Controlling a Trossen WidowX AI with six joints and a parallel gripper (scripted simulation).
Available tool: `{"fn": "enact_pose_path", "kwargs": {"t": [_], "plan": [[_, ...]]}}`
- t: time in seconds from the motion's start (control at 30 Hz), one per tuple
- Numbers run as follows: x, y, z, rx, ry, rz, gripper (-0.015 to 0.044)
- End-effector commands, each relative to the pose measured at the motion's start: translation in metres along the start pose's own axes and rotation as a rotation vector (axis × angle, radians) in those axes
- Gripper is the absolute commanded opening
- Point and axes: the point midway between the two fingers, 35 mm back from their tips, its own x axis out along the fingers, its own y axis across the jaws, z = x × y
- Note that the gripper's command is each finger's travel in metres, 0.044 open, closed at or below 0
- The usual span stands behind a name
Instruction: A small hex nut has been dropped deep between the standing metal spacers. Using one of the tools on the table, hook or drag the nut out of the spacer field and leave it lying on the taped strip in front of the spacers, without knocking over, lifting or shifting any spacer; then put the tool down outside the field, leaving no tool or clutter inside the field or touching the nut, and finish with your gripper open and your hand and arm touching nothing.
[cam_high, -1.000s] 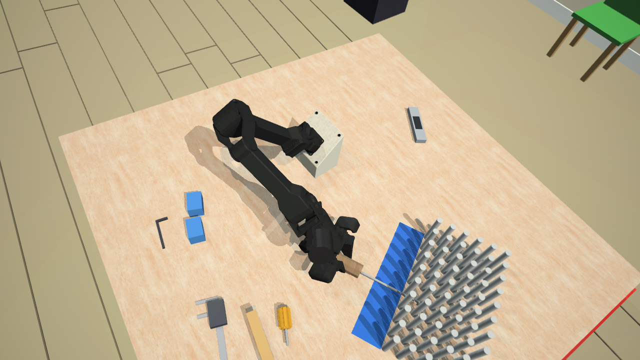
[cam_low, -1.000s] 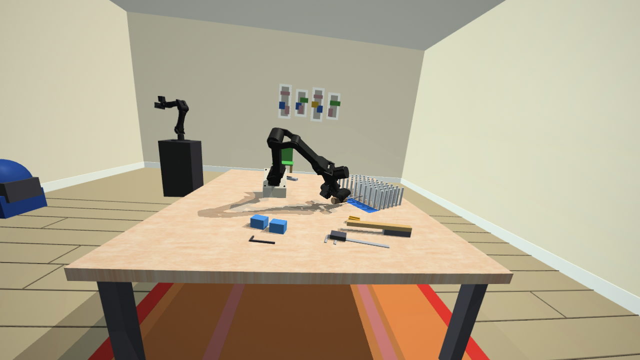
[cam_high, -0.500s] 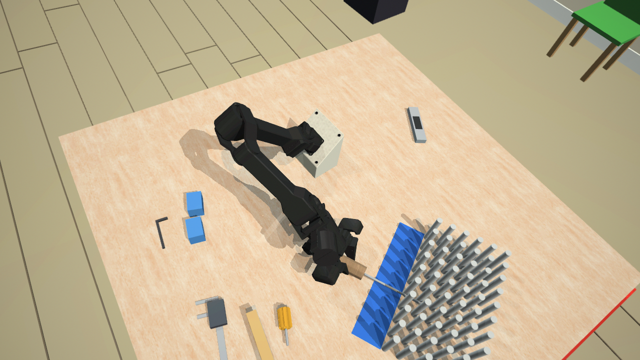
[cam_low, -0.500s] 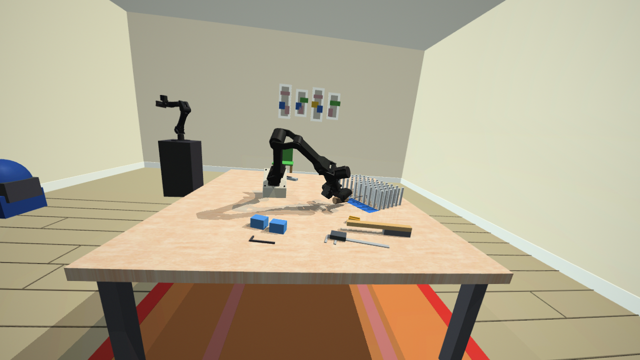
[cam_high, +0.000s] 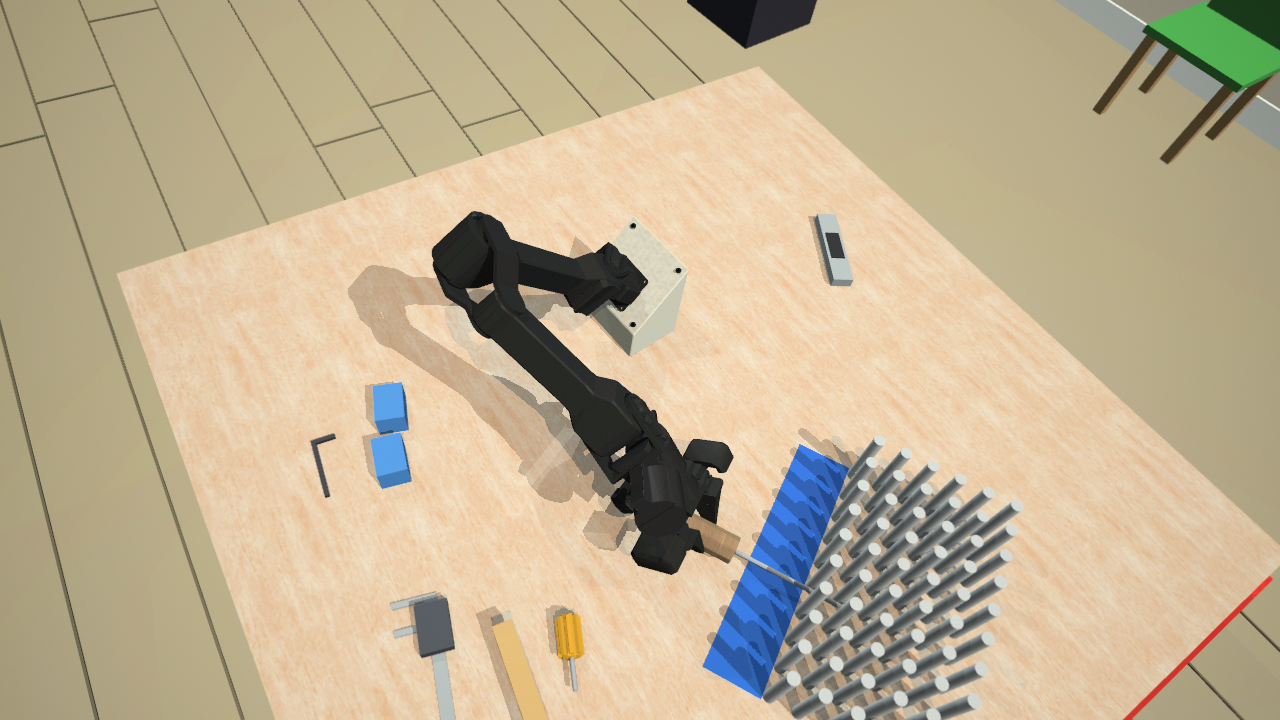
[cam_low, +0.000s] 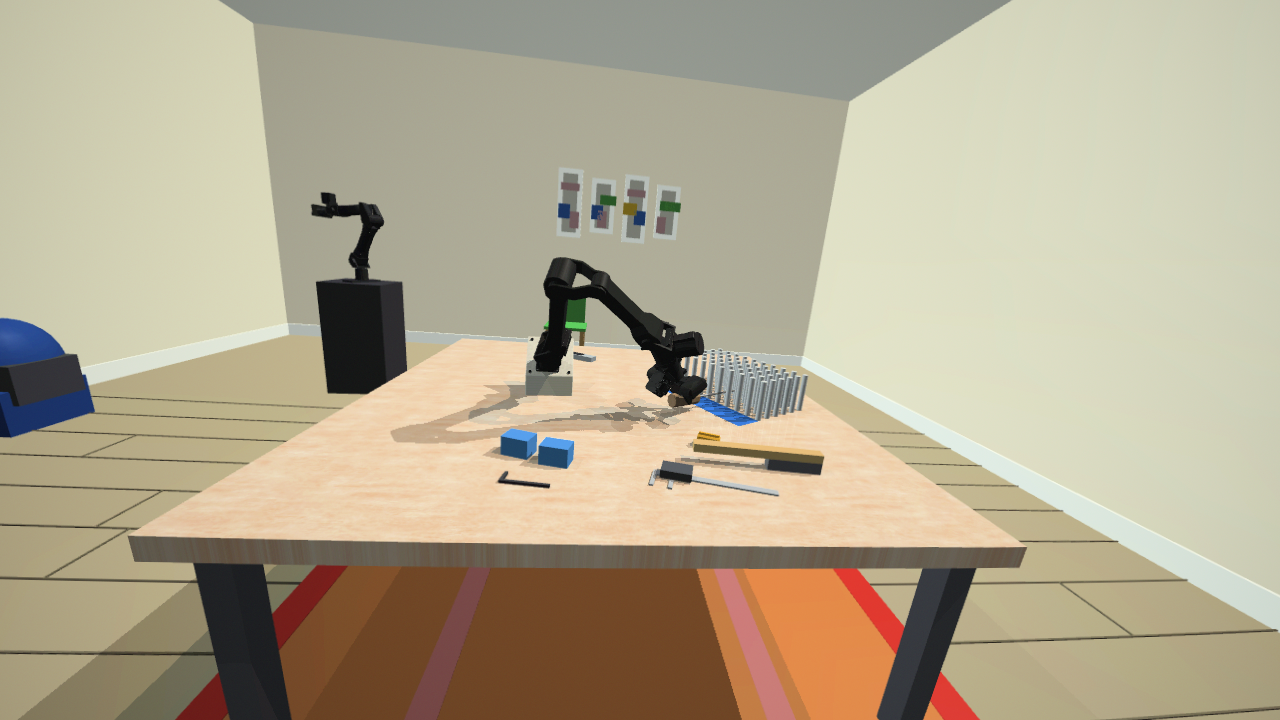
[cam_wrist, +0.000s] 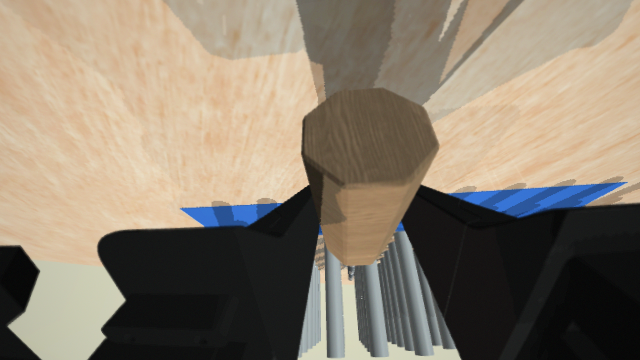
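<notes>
My gripper (cam_high: 702, 530) (cam_wrist: 356, 190) is shut on the wooden handle of a tool (cam_high: 718, 539) (cam_low: 680, 400) (cam_wrist: 367, 215), low in front of the blue taped strip (cam_high: 735, 646) (cam_low: 735, 417) (cam_wrist: 575, 192). The tool's thin metal shaft (cam_high: 768, 569) reaches over the strip, and its far end goes in among the standing metal spacers (cam_high: 904, 626) (cam_low: 760, 394) (cam_wrist: 335, 310). The spacers in view stand upright. The shaft's tip is hidden among them in the top view. I cannot make out the hex nut; a small dark shape shows between spacers below the handle in the wrist view, too small to tell.
A yellow screwdriver (cam_high: 568, 635), a wooden strip tool (cam_high: 517, 667) (cam_low: 751, 449) and a caliper (cam_high: 434, 626) (cam_low: 677, 471) lie beside the arm. Two blue blocks (cam_high: 389, 407) (cam_high: 391, 461) and a hex key (cam_high: 321, 467) (cam_low: 526, 482) lie farther left. A grey level-like bar (cam_high: 833, 259) lies beyond the arm's base.
</notes>
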Motion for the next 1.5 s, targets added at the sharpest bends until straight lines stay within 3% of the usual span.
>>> {"fn": "enact_pose_path", "kwargs": {"t": [0.0,1.47], "plan": [[0.001,0.002,-0.006,0.004,0.008,0.006,0.0000],[0.017,0.002,-0.031,0.005,0.009,0.006,0.0000]]}}
